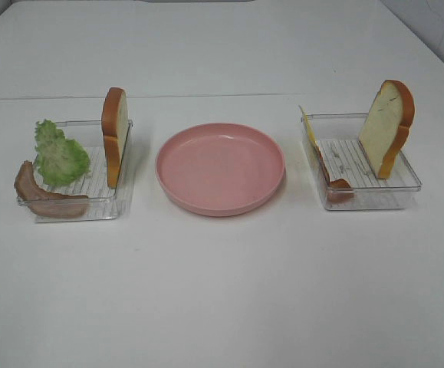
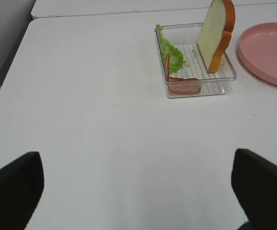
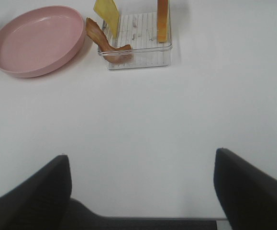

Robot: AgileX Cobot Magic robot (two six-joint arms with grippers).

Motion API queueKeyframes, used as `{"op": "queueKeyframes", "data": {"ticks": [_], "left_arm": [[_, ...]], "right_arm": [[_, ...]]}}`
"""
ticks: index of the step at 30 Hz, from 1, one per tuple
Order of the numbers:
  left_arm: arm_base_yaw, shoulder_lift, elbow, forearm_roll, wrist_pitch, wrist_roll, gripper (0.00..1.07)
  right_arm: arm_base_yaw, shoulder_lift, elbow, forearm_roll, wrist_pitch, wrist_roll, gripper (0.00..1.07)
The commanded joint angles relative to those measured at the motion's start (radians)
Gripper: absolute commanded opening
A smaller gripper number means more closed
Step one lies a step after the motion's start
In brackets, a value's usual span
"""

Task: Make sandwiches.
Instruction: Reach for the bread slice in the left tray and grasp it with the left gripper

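Left gripper (image 2: 138,191): spread wide, empty, well back from the food.
Left tray (image 1: 103,208): lettuce (image 1: 59,157), left bacon strip (image 1: 41,195), and the left bread slice (image 1: 114,138) standing on edge.
Pink plate (image 1: 220,167): bare, nothing stacked yet.
Right tray (image 1: 375,199): cheese (image 1: 307,126) and right bacon strip (image 1: 337,184) at the plate-side wall, right bread slice (image 1: 386,126) leaning upright.
Right gripper (image 3: 143,191): wide too, empty.
Handling: the bread looks light and stiff, so pinch across the flat faces near the top crust. The lettuce is likely floppy.

We see left gripper (image 2: 136,158): two matte black fingers (image 2: 14,191), broad, blunt-tipped, blurred, cropped at frame edge. Right gripper (image 3: 140,158): same dark wedges, faintly textured, dark strip joining bases.
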Motion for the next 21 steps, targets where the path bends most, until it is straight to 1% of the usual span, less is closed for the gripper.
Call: {"op": "queueKeyframes", "data": {"ticks": [1, 20, 21], "left_arm": [[-0.002, -0.013, 0.003, -0.002, -0.003, -0.002, 1.01], [-0.002, -0.012, 0.003, -0.002, -0.004, -0.002, 1.01], [-0.002, 0.013, -0.011, -0.006, 0.004, -0.002, 1.01]], "right_arm": [[-0.001, -0.022, 0.004, -0.003, -0.008, -0.008, 0.79], [-0.001, -0.022, 0.004, -0.003, -0.008, -0.008, 0.79], [-0.001, -0.022, 0.004, -0.003, -0.008, -0.008, 0.79]]}}
